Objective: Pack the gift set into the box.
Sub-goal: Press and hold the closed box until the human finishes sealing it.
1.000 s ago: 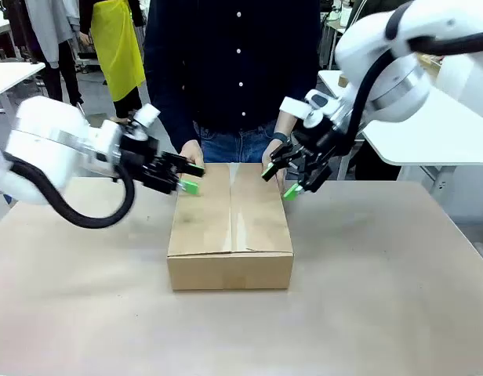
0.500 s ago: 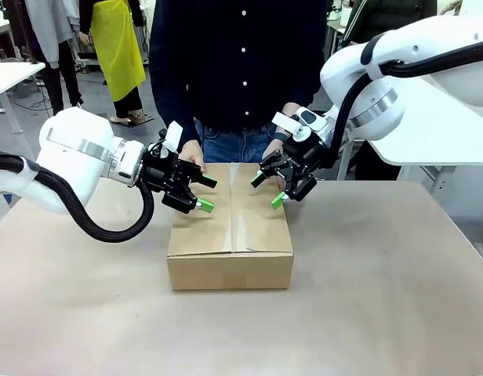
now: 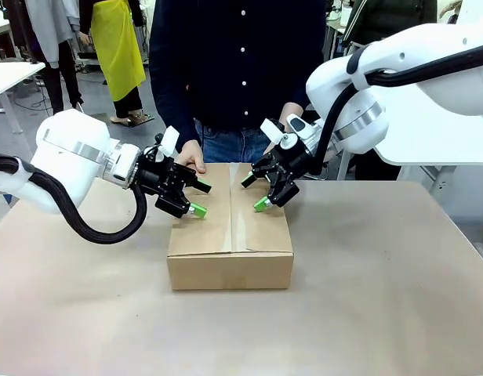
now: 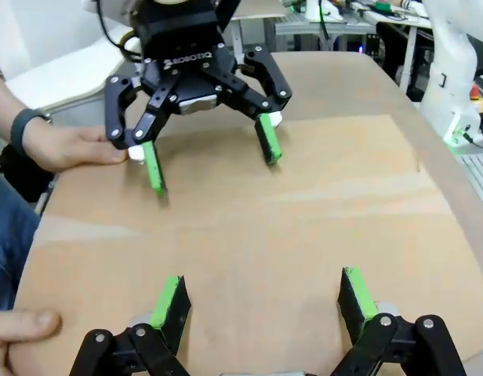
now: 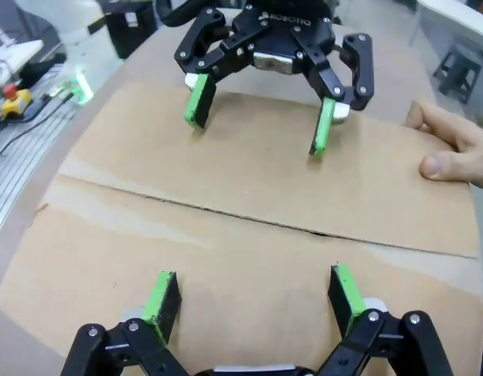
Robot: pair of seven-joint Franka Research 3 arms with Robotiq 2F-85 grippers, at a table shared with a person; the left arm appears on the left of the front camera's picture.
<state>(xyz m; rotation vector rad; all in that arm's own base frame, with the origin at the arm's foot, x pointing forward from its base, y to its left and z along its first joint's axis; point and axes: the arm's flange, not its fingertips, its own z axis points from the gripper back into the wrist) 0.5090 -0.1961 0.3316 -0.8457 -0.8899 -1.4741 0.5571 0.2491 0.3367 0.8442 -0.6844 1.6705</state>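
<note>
Front: box (image 3: 230, 227) is seen mid-table, flaps down, seam (image 3: 232, 205) running front to back. The left gripper (image 3: 201, 199) and right gripper (image 3: 255, 193) are poised over the flaps on either side of it, jaws spread, nothing held. A hand (image 3: 191, 154) is set at the far edge. Left wrist: the open fingers (image 4: 169, 301) are seen just above the cardboard, touch not confirmed. Right wrist: same, and a second hand (image 5: 453, 149) is lying on the flap near the left gripper. Flap-pressing is judged the step. Both sides should be pushed down evenly, close to the seam and clear of the fingers.
</note>
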